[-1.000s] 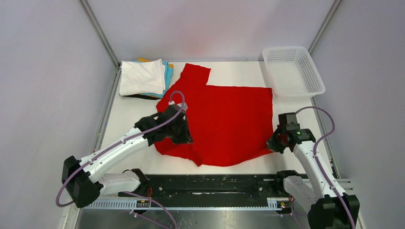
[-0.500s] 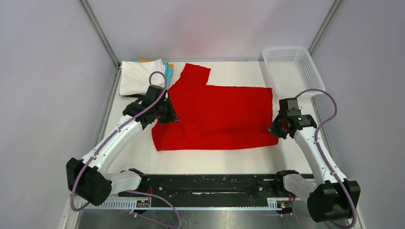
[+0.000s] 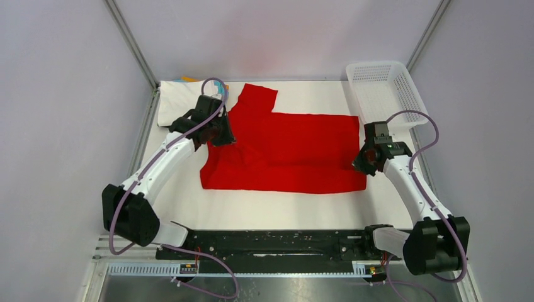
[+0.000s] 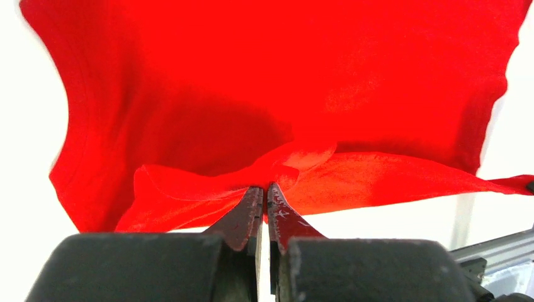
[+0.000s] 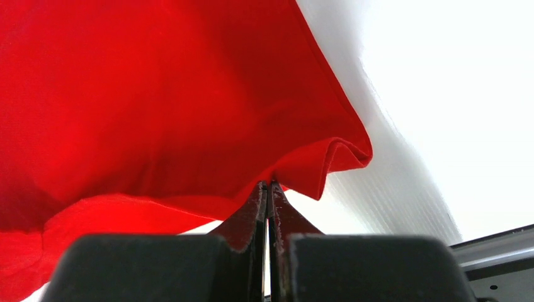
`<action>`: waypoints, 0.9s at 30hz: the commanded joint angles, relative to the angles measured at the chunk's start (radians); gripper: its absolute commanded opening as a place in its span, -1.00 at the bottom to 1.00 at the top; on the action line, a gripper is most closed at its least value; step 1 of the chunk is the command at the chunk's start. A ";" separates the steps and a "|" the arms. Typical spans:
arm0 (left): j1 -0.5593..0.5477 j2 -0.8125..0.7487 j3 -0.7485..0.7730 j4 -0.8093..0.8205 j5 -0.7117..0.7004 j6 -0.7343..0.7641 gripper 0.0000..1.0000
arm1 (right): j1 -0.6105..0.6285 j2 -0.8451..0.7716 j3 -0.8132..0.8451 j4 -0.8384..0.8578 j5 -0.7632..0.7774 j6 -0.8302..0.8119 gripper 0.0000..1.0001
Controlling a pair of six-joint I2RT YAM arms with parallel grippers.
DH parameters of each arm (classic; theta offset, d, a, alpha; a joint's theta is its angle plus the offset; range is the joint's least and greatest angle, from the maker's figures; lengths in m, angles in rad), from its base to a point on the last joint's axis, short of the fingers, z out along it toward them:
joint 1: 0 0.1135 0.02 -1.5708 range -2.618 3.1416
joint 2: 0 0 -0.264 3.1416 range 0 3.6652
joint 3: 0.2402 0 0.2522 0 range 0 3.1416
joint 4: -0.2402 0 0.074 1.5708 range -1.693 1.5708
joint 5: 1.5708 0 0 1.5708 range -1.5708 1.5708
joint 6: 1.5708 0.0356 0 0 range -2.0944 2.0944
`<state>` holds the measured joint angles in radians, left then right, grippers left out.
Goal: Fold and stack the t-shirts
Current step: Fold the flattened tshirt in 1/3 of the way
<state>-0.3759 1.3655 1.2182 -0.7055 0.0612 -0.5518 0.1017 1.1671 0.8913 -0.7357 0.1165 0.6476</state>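
The red t-shirt (image 3: 286, 151) lies on the tabletop (image 3: 277, 211), its near portion doubled over toward the far side, leaving a straight crease along the near edge. One sleeve points away from the arms. The left hand (image 4: 264, 194) is pressed together on a pinch of cloth at the shirt's left edge, with the fabric bunched above the fingertips. The right hand (image 5: 268, 189) is likewise clamped on a small fold at the right edge. The step in hand appears to be carrying the near hem across for a crosswise fold. In the top view the left hand sits farther from the bases than the right, so the carried edge probably runs askew. The right side should come level before either pinch is let go. A light outward pull from both hands would flatten the ripples near the left pinch. The left hand works just beside the stack of folded shirts (image 3: 176, 104) and should set down without nudging it.
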 commanded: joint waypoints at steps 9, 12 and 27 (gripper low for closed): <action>0.061 0.351 0.272 0.080 -0.023 0.136 -0.65 | -0.033 0.175 0.065 0.143 0.108 0.015 -0.79; 0.087 0.480 0.394 0.063 -0.018 0.138 0.28 | -0.038 0.235 0.120 0.141 0.114 0.011 -0.44; 0.110 0.174 -0.150 0.325 0.127 -0.108 0.98 | 0.148 0.114 -0.060 0.277 -0.059 -0.032 0.99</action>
<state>-0.2657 1.6211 1.2270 -0.5877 0.0818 -0.5434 0.1204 1.2613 0.8543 -0.5682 0.1299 0.6472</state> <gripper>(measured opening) 0.989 0.993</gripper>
